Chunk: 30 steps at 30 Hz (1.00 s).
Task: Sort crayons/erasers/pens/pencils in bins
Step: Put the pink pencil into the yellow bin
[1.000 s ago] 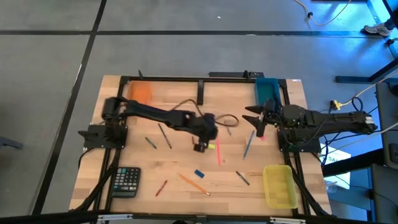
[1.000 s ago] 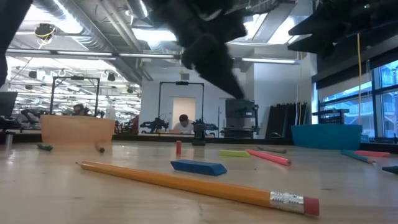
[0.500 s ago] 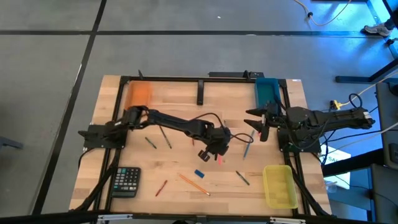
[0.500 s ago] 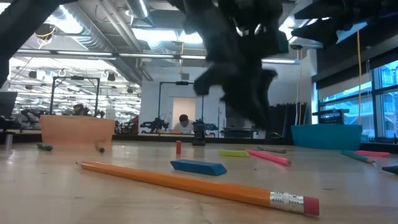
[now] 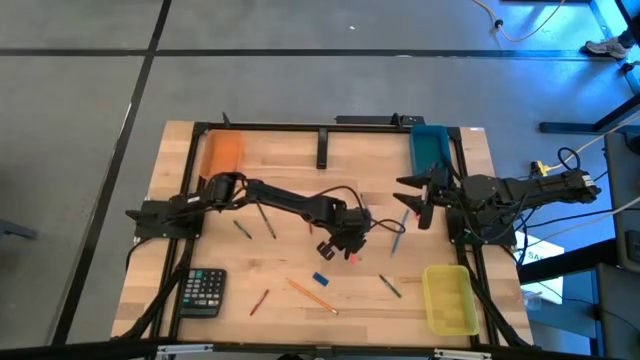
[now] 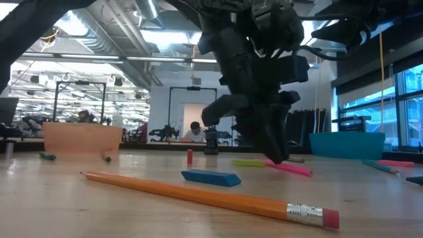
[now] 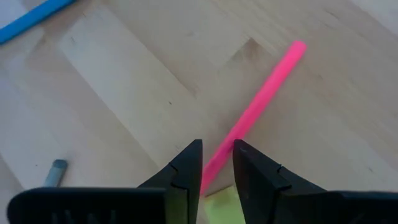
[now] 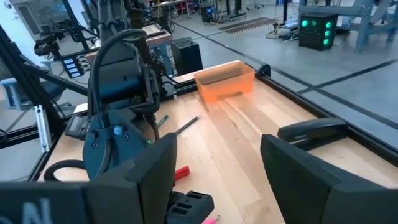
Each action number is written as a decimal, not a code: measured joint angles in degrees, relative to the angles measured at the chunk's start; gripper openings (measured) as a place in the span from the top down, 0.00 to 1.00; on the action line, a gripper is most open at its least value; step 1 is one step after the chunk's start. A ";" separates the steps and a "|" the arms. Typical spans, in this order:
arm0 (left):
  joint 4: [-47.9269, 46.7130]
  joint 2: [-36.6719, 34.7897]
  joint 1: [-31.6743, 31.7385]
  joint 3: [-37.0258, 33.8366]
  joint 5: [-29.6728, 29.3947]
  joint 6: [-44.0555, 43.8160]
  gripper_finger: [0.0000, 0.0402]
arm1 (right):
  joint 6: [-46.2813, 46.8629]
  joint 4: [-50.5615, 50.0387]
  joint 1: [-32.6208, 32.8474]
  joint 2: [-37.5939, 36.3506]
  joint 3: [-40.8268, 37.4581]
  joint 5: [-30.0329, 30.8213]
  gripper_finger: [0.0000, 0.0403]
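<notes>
The pink pen (image 7: 261, 102) lies flat on the counter (image 5: 290, 165) just below the middle of the high view, with the yellow eraser (image 6: 248, 162) touching or just beside its far end. The left pincer (image 7: 217, 163) is down over that end — its fingers stand a narrow gap apart with the pen running between them, though I cannot tell whether they press on it yet. The step in hand looks like the grasp of this pen, not yet a lift.

The next move calls for closing on the pen alone, clear of the eraser, then raising it level and carrying it to a bin — which of the orange bin (image 5: 222, 150) at upper left, the teal bin (image 5: 428, 141) at upper right or the yellow bin (image 5: 449, 299) at lower right takes pens I cannot tell.

The right pincer (image 5: 408, 195) waits wide open and empty at the right, below the teal bin.

A blue eraser (image 5: 320, 279) and an orange pencil (image 6: 211, 195) lie lower down, still unsorted.
</notes>
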 joint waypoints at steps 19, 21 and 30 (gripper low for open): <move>-0.79 2.53 1.33 0.14 1.86 -0.86 0.90 | -0.01 0.04 -0.02 0.04 0.00 0.21 0.42; -0.61 2.56 1.72 0.12 1.99 -1.25 0.94 | 0.01 0.04 -0.02 0.04 0.00 0.21 0.42; 1.70 2.63 3.23 0.07 1.98 -2.67 0.98 | 0.01 0.04 -0.02 0.04 0.00 0.23 0.42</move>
